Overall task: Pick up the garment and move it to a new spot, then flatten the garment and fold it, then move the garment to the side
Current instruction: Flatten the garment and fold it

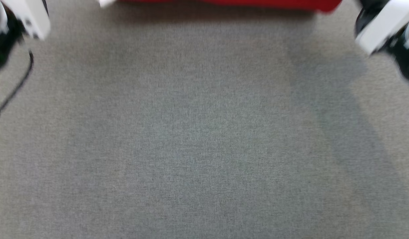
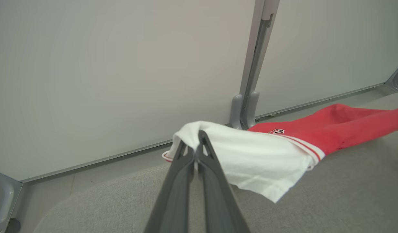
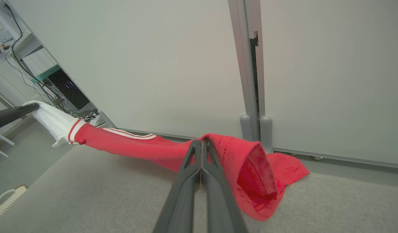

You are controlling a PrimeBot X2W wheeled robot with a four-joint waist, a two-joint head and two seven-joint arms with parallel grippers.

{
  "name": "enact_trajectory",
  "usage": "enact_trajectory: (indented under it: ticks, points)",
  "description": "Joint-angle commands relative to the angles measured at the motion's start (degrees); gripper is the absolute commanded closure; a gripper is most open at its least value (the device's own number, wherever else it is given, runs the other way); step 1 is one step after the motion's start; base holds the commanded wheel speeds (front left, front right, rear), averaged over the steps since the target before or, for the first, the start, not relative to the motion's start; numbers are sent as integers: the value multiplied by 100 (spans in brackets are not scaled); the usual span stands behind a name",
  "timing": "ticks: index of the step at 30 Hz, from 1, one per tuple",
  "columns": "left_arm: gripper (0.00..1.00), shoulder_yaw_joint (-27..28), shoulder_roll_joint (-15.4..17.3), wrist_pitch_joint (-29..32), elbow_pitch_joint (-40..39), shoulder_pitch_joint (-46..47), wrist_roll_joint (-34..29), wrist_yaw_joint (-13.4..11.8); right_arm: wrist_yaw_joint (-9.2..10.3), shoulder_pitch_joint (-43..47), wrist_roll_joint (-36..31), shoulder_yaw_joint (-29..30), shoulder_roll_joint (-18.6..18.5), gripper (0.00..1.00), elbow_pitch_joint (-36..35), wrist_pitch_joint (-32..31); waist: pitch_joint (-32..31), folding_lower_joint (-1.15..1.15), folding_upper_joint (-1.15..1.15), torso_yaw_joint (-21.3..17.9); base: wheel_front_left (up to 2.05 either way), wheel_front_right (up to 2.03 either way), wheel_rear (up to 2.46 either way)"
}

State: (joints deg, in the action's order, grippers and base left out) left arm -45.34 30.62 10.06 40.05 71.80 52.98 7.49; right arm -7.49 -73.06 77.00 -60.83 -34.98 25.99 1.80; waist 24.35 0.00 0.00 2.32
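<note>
Currently underway: both arms are holding the red-and-white jersey [image 3: 147, 147] stretched between them, low over the far edge of the grey padded surface [image 1: 204, 132], close to the pale wall panel [image 2: 121, 81].
Left gripper [image 2: 195, 142]: closed, pinching the white sleeve end of the jersey.
Right gripper [image 3: 201, 144]: closed, pinching the red end, which is drooping in a loose fold beside the fingers.
Jersey position: the middle is stretched above the surface; in the head view it is showing as a red strip at the top edge.
Done, as a judgement: the pickup is looking complete, and the move is probably in progress.
Remaining: laying down, flattening, folding, moving aside.
</note>
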Motion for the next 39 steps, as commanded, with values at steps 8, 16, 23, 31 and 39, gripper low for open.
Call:
enact_trajectory:
  ticks: [8, 16, 23, 31, 39]
  points:
    - [100, -500, 710, 876, -960, -1437, 735, -4, -2, 1017, 564, -623, -391, 100, -293, -397, -1121, 0, 0, -85, 0, 0, 0]
    - [100, -870, 1532, 1979, -2523, -2657, 1318, -326, -2, 1934, 1064, -1022, -962, 100, -644, -1148, -1835, 0, 0, -95, 0, 0, 0]
    - [100, -1190, 2496, 2891, -4422, -3613, 1888, -913, -2, 2689, 1193, -1164, -1526, 100, -1173, -1729, -2070, 0, 0, -160, 0, 0, 0]
    - [100, -1407, 3280, 3399, -5967, -4344, 2510, -1525, -1, 3258, 1131, -1214, -2267, 100, -1991, -2075, -2073, 0, 0, -249, 0, 0, 0]
    - [100, -1218, 3637, 3491, -6451, -4241, 2719, -1686, -1, 3181, 914, -1067, -2588, 100, -2436, -2274, -1769, 0, 0, -291, 0, 0, 0]
